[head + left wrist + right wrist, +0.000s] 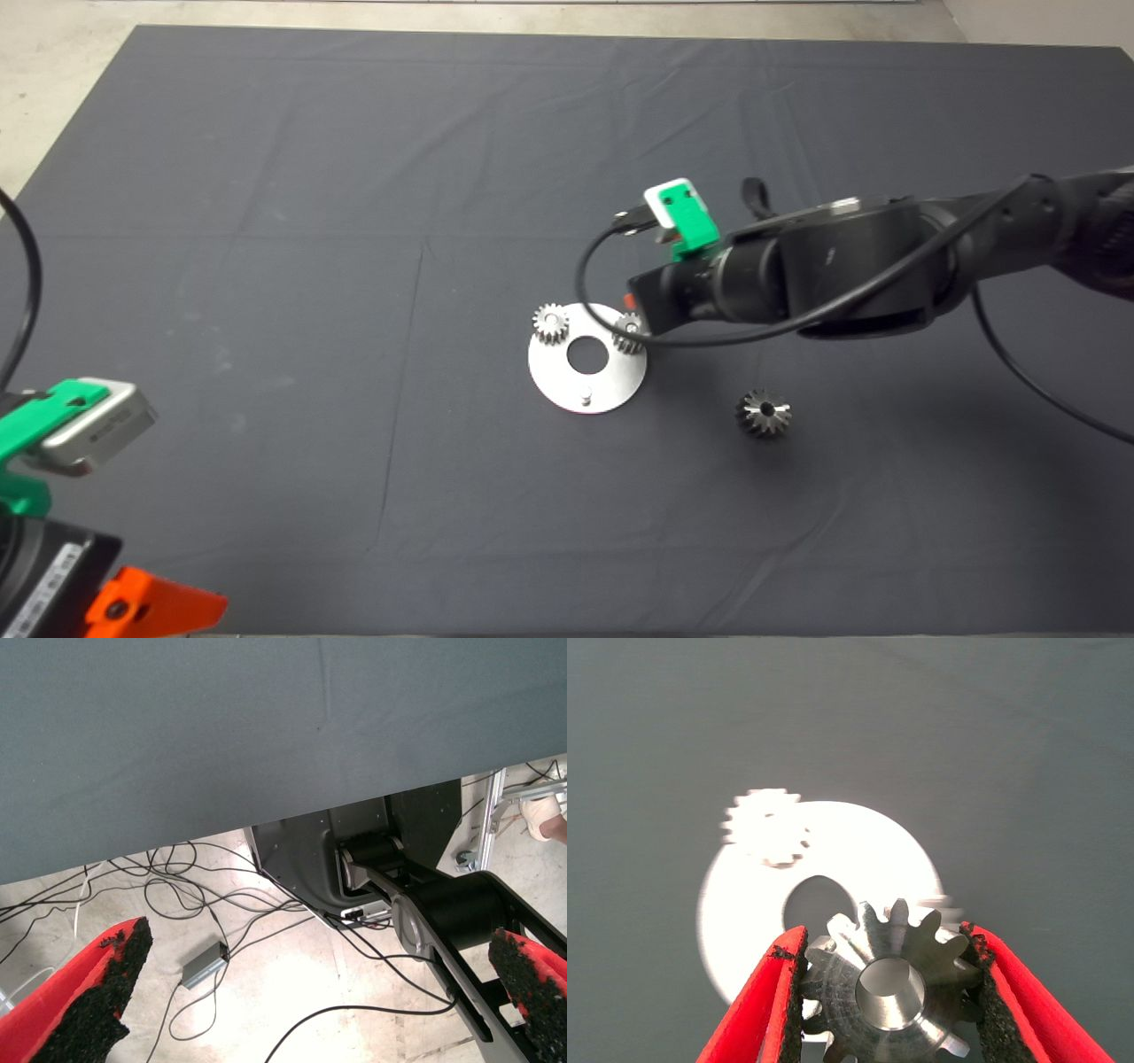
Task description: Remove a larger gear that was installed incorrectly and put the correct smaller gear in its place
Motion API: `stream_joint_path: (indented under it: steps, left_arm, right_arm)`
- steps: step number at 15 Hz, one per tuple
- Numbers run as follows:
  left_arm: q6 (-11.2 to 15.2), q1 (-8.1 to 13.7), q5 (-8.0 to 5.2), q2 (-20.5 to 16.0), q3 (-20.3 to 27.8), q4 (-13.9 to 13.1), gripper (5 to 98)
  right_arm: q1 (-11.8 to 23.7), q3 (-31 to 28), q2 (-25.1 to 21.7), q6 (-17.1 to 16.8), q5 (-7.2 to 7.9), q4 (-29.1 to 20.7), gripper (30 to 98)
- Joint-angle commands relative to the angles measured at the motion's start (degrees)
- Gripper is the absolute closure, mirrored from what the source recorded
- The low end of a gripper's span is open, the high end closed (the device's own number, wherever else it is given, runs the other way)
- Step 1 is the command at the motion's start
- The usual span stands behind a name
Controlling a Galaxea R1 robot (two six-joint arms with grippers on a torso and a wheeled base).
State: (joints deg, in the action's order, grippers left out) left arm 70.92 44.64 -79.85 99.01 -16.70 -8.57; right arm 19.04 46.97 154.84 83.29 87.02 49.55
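My right gripper (881, 935) is shut on the smaller gear (890, 992), a steel toothed gear with a round bore, and holds it above the round steel plate (744, 930). In the head view the gripper (633, 310) is at the plate's (611, 381) right edge, and its body hides the held gear. Two small gears (550, 323) (628, 334) sit on the plate, and one peg (585, 398) is bare. The larger gear (763, 413) lies on the mat to the right of the plate. My left gripper (310, 1001) is open and empty, parked at the lower left.
The right arm (886, 257) and its black cable (585, 275) reach over the mat from the right. The left wrist view shows the mat's edge, with cables and a dark machine base (354, 859) on the floor.
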Motion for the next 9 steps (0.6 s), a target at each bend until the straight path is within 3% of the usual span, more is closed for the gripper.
stream_joint_path:
  steps: [1, 9]
  left_arm:
    - [-0.09, 0.45, 0.04, 0.01, 0.81, -1.01, 6.0]
    - [-0.04, 0.45, 0.04, 0.09, 0.81, -1.01, 6.0]
  right_arm:
    - [0.74, 0.04, 2.61, 2.14, 2.98, -0.6, 87.2]
    - [-2.43, -0.19, 5.78, 1.17, 3.16, -0.16, 87.1]
